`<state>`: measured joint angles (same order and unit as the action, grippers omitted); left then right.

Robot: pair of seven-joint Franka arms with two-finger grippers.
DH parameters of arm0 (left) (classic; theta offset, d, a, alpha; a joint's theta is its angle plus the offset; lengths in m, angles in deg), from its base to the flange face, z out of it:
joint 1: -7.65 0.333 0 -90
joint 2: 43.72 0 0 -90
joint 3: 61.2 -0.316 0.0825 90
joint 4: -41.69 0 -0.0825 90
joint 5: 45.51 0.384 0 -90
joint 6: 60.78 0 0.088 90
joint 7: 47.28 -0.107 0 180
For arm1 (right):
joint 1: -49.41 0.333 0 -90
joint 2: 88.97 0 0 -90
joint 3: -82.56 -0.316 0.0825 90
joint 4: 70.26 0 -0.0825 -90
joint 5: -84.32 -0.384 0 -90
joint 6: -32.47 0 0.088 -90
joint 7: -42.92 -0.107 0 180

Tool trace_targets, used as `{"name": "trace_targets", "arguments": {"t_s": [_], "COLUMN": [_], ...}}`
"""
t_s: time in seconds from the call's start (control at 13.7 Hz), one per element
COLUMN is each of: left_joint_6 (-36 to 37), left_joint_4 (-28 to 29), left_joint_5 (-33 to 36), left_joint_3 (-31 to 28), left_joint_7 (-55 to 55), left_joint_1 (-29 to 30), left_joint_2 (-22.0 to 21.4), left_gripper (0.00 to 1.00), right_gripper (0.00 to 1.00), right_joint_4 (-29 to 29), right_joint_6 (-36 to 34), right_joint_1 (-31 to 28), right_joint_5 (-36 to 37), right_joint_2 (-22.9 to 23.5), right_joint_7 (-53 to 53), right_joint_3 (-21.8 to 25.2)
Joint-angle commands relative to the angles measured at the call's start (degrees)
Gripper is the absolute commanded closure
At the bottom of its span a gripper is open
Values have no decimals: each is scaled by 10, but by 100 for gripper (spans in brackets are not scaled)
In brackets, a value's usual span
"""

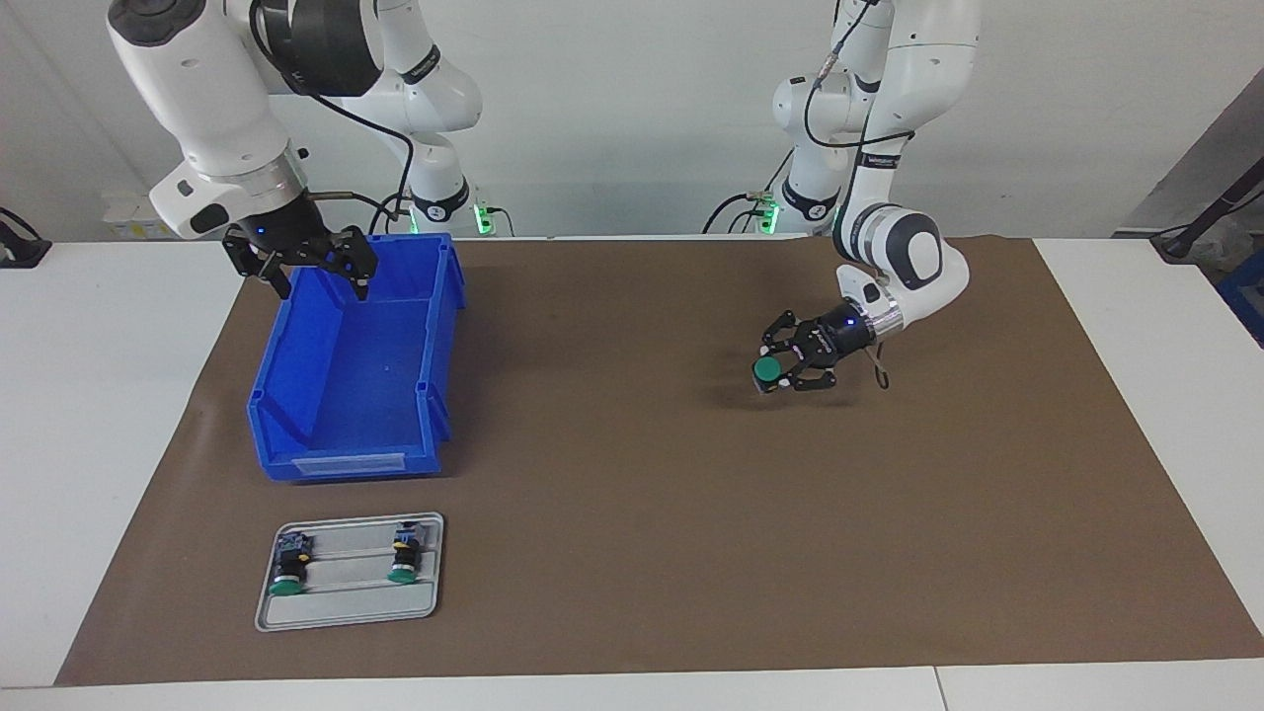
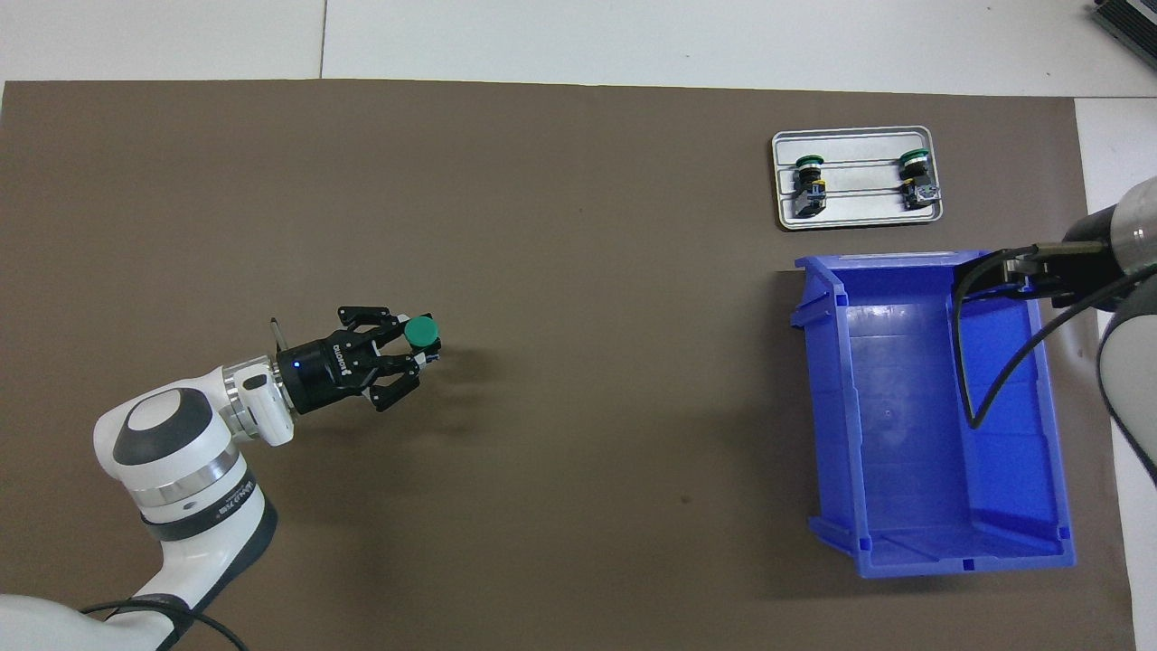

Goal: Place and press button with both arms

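Left black two-finger gripper [image 1: 790,371] grasps the green-capped black button [image 1: 767,370] well apart from the blue plastic bin [image 1: 434,326]; your off-centre grip may let it slip when pressed.

You have three small push-buttons with round green caps and black bodies: one [image 1: 767,370] in a gripper, two [image 1: 288,569] [image 1: 403,556] on the tray. You see one flat grey metal tray [image 1: 346,612], seemingly with two rails, one open blue plastic bin [image 1: 341,464], one brown mat [image 1: 691,553], and two white jointed arms, each with one black two-finger gripper: the left [image 1: 790,367], the right [image 1: 321,276].
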<state>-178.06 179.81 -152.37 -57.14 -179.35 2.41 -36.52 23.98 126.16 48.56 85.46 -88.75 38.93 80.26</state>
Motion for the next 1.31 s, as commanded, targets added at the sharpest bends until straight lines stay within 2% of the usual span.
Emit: {"name": "trace_targets", "arguments": {"t_s": [0.0,0.22,0.29,0.37,0.58,0.73,0.8,1.17,1.24], "left_joint_6": [7,16,25,25,24,74,88,110,110], "left_joint_4": [16,18,23,24,24,19,18,22,23], "left_joint_5": [-60,-82,-106,-128,-134,-134,-134,-134,-134], "left_joint_3": [-7,-7,-8,-9,-9,-10,-11,-11,-12], "left_joint_7": [-80,-102,-106,-108,-135,-199,-210,-222,-222], "left_joint_1": [-28,-42,-44,-50,-58,-52,-50,-49,-48], "left_joint_2": [19,32,33,38,47,105,114,115,115], "left_gripper": [81,80,73,73,70,69,69,67,61], "right_gripper": [0,0,0,0,0,0,0,0,0], "right_joint_4": [9,9,9,9,9,9,9,9,9], "right_joint_6": [2,2,2,2,2,2,2,2,2], "right_joint_1": [-1,-2,-1,-1,-2,-2,-2,-2,-2], "right_joint_5": [-4,-4,-4,-4,-4,-4,-4,-4,-4], "right_joint_2": [-9,-9,-9,-9,-9,-9,-9,-9,-9], "right_joint_7": [12,12,12,12,12,12,12,12,12], "right_joint_3": [-1,-1,-1,-1,-1,-1,-1,-1,-1]}}
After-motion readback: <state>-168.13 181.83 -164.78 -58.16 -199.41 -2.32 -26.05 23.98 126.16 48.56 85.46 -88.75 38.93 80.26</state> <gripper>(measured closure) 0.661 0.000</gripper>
